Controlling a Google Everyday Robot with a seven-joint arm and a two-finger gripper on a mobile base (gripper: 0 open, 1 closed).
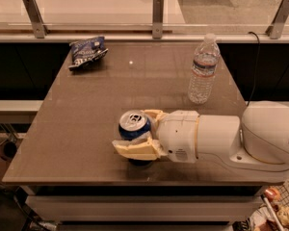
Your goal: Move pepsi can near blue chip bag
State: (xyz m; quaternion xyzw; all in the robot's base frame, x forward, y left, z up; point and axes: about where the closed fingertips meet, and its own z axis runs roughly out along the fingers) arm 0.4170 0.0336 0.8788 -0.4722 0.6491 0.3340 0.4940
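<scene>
Claw (132, 129) tight around pepsi can (134, 121), table (86, 109) front; water bottle (203, 71) beyond.

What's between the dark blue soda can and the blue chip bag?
Camera view: bare brown tabletop. The hand grips the dark blue soda can; the blue chip bag lies far-left.

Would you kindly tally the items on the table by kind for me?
Soda cans: 1, the pepsi can, clasped by the gripper near the table front edge
Chip bags: 1, the blue chip bag
Water bottles: 1
Total: 3
</scene>
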